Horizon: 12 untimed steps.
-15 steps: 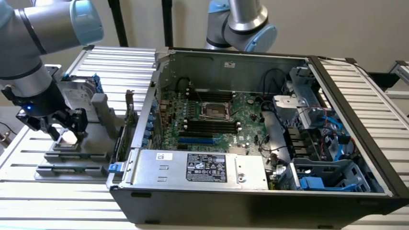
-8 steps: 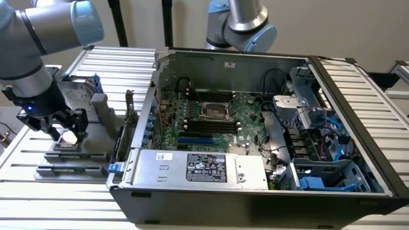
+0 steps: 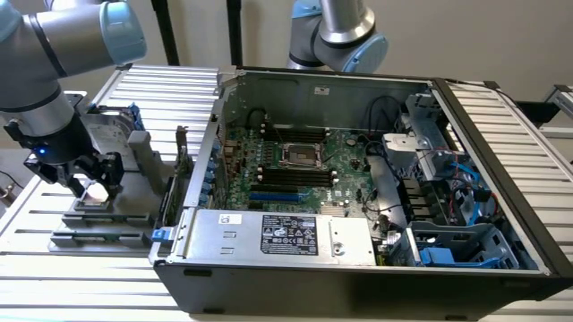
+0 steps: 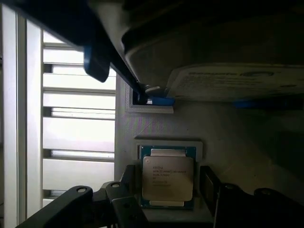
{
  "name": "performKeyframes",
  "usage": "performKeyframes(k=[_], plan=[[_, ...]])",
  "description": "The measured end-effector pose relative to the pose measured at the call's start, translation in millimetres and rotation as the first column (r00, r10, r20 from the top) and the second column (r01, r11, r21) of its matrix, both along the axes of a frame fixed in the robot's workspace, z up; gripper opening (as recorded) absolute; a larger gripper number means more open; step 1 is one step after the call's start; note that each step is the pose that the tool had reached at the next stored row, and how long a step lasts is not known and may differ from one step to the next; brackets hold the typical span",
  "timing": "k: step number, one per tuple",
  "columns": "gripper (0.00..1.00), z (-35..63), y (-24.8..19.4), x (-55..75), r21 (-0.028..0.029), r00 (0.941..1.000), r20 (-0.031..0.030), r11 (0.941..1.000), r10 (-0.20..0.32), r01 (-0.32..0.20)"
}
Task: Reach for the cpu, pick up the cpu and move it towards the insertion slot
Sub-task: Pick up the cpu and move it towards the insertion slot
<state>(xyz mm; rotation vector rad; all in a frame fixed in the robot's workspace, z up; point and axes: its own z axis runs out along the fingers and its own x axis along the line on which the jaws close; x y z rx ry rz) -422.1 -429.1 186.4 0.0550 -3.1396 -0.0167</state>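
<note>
Jaws parted, the gripper [image 3: 90,182] straddles the cpu [image 4: 167,178], which lies flat in a grey tray [image 3: 98,221] outside the computer case [image 3: 268,282], well apart from the insertion slot [image 3: 300,153] inside that case; a centred, level squeeze looks wisest.

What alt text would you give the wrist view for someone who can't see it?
A square cpu with a silvery top lies flat in a recess of a grey holder, with the open end effector straddling it, one dark finger on each side. A labelled hard drive looms nearby, and a pale slatted table lies beside the holder.
</note>
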Motion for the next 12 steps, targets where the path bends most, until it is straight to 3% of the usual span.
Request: performKeyframes(k=[5, 7, 8, 12], plan=[[0.65, -0.2, 0.1, 0.1, -0.0004, 1.0, 0.0, 1.0, 0.0, 0.0], [0.64, -0.3, 0.1, 0.2, -0.0004, 1.0, -0.0001, 1.0, 0.0, 0.0], [0.56, -0.4, 0.2, 0.2, -0.0004, 1.0, 0.0, 1.0, 0.0, 0.0], [0.56, -0.6, 0.1, 0.5, -0.0005, 1.0, 0.0001, 1.0, 0.0, 0.0]])
